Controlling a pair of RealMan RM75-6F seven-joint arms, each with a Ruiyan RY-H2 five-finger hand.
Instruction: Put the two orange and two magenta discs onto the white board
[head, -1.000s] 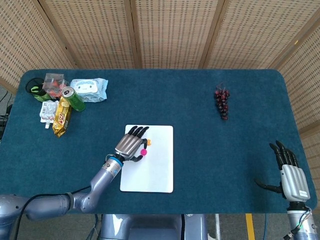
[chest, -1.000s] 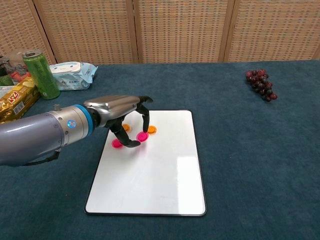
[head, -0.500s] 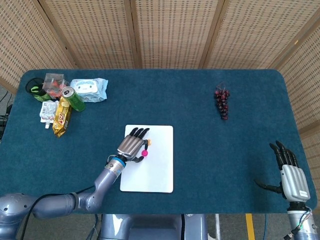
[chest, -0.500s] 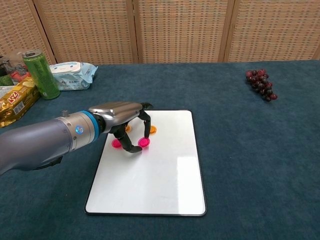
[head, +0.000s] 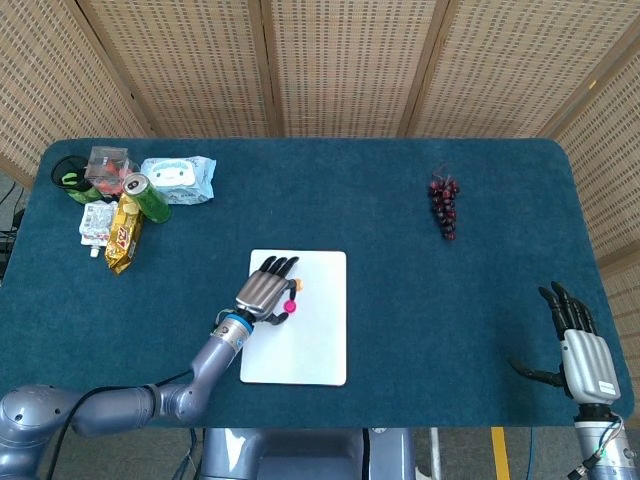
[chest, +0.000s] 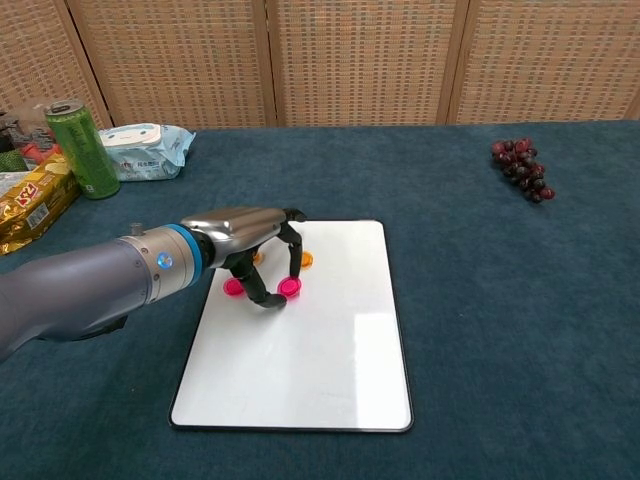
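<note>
Lower now, my left robot hand (chest: 262, 262) pinches a magenta disc (chest: 290, 288) against the white board (chest: 320, 360) at centre frame, so next I release it; right robot hand (head: 583, 352) idles open.

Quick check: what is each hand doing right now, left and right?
Left hand: pinching a magenta disc on the white board.
Right hand: open, holding nothing.

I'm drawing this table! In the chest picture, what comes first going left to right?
Green can → wipes pack → left hand → white board → grapes.
</note>
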